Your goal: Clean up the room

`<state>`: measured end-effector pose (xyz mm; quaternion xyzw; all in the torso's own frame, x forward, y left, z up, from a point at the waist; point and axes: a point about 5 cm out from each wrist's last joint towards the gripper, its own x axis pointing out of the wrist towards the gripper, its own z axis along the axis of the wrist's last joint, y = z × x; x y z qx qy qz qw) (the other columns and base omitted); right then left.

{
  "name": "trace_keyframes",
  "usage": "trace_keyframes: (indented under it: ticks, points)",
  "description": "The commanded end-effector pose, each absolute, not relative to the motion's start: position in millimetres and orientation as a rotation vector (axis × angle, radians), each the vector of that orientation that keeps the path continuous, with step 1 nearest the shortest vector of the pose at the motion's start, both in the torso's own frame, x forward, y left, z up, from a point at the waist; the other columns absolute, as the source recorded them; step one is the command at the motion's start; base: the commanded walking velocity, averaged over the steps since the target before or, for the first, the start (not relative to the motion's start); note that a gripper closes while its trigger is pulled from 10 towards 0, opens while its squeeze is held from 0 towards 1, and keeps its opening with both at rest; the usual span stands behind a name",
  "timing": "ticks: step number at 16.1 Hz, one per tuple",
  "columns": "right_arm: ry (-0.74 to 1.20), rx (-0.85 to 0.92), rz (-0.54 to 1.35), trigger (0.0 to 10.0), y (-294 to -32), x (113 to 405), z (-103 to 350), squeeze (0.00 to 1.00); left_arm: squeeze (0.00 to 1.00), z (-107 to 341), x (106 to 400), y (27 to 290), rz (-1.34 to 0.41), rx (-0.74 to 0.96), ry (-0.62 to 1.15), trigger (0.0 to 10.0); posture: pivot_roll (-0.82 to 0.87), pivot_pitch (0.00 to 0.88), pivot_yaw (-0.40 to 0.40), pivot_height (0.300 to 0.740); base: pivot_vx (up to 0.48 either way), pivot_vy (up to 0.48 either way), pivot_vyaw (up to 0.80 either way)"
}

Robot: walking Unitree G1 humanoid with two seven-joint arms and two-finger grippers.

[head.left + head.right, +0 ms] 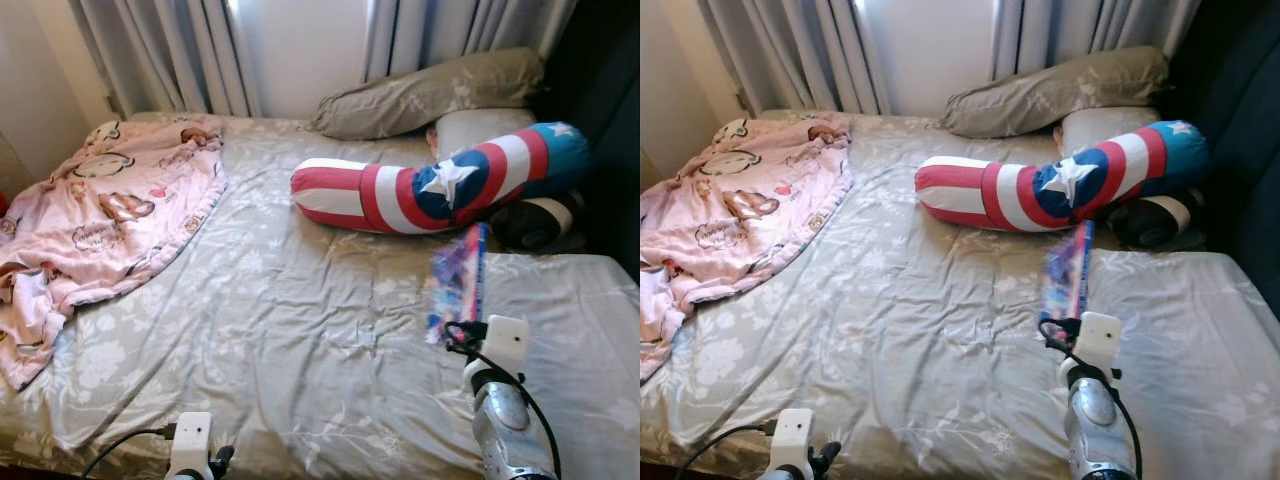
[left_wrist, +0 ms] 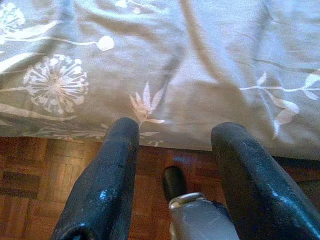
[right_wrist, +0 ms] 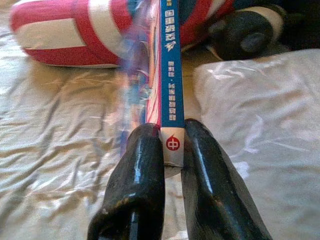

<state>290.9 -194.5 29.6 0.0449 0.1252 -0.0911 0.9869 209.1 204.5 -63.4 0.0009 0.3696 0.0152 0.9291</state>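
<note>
My right gripper is shut on a thin colourful book with a blue spine, holding it edge-up above the grey flowered bed sheet. From the head, the book sticks out ahead of the right arm toward a long red, white and blue star cushion. My left gripper hangs open at the bed's near edge, with nothing between its fingers, over the wooden floor.
A pink cartoon blanket lies rumpled on the bed's left side. Grey pillows lean at the head by the curtains. A black and white cushion sits in front of the star cushion. A dark wall stands at the right.
</note>
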Motion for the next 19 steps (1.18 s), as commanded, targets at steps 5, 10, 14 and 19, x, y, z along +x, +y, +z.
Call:
trace_keyframes:
  ticks: [5, 10, 14, 19]
  points:
    - [0.231, 0.096, -0.188, 10.0, -194.7, 295.9, 35.9, 0.0, 0.0, -67.8, 201.0, 207.0, 0.04, 0.001, 0.783, 10.0, -0.03, 0.079, -0.003, 0.74, 0.0, 0.0, -0.15]
    - [0.234, 0.096, -0.176, 10.0, -192.9, 295.6, 35.1, 0.0, 0.0, -69.5, 197.8, 207.7, 0.042, 0.004, 0.793, 10.0, -0.03, 0.081, -0.002, 0.74, 0.0, 0.0, -0.74]
    - [0.223, 0.091, -0.165, 10.0, -191.5, 295.6, 36.3, 0.0, 0.0, -70.1, 196.4, 209.4, 0.041, 0.042, 0.802, 10.0, -0.03, 0.082, -0.002, 0.74, 0.0, -0.197, -0.37]
    - [0.231, 0.104, -0.146, 10.0, -188.6, 294.3, 34.2, 0.0, 0.0, -70.7, 195.0, 209.8, 0.049, 0.03, 0.803, 10.0, -0.03, 0.085, -0.002, 0.74, 0.0, 0.0, 0.0]
